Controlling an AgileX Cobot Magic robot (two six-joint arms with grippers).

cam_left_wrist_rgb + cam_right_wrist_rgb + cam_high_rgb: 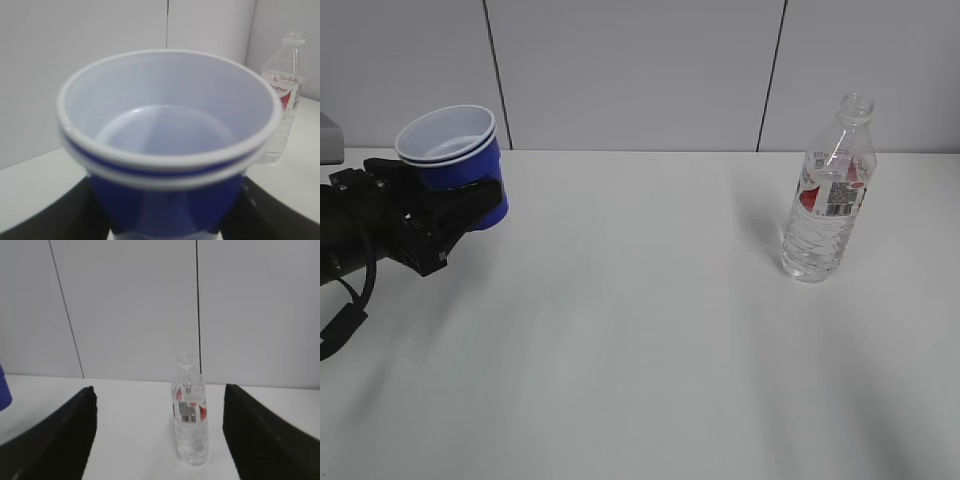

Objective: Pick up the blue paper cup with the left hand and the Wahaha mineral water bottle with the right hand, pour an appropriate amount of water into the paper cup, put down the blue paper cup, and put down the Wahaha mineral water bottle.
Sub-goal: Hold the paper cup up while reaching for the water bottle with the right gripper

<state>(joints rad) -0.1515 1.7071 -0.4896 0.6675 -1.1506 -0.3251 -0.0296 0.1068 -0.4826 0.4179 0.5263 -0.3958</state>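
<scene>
My left gripper (460,205) is shut on the blue paper cup (460,165) and holds it above the table at the far left, tilted a little. In the left wrist view the cup (167,150) fills the frame, white and empty inside, with black fingers (55,215) on both sides. The Wahaha mineral water bottle (828,195) stands upright and capless on the table at the right; it also shows in the left wrist view (282,95). In the right wrist view the bottle (190,412) stands ahead between my open right gripper's (159,440) fingers, well short of them. The right arm is out of the exterior view.
The white table (640,340) runs to a grey panelled wall (630,70) at the back. A grey object's edge (328,135) shows at the far left by the wall.
</scene>
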